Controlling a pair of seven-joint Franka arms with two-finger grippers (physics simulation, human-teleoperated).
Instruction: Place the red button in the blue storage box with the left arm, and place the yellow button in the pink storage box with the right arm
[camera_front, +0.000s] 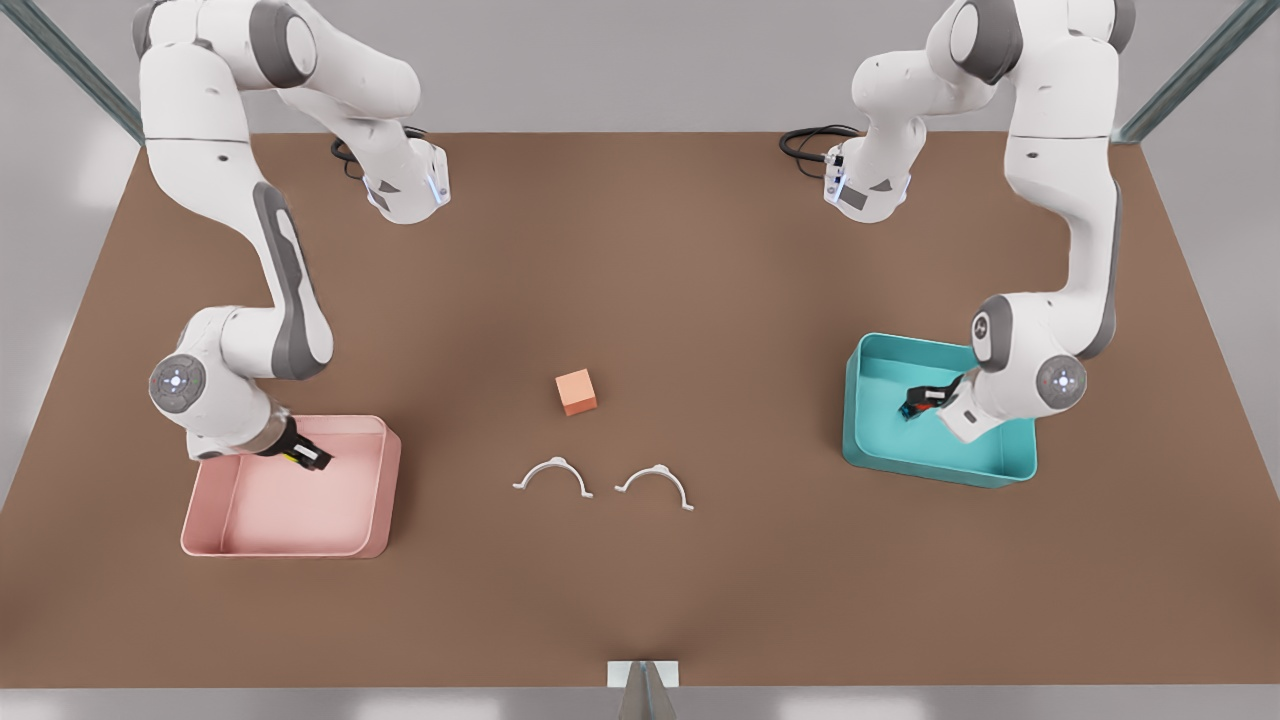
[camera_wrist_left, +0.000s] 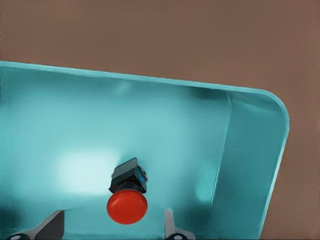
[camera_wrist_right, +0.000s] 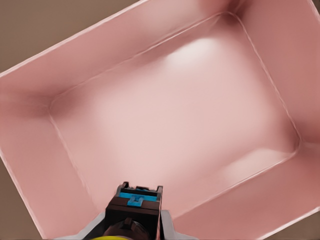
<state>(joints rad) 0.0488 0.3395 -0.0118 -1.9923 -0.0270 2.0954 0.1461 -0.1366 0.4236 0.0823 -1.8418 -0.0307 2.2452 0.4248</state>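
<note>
Brown worktop (camera_front: 640, 580) carries everything, and both arms of mine are down over their trays. My left tool (camera_wrist_left: 112, 225) hangs inside the blue storage box (camera_wrist_left: 260, 165), over on the front view's right; its fingers (camera_wrist_left: 172, 225) stand apart, and the red button (camera_wrist_left: 127, 206) sits loose between them, touching neither as far as I can see, so I judge that half done. My right tool (camera_wrist_right: 134, 222) is over the pink storage box (camera_wrist_right: 30, 90), near the front view's left, closed on the yellow button (camera_wrist_right: 120, 231) by its black base. Releasing it is what remains, I think. An orange cube (camera_front: 576, 391) and two white clips (camera_front: 553, 474) lie between the trays, untouched.
</note>
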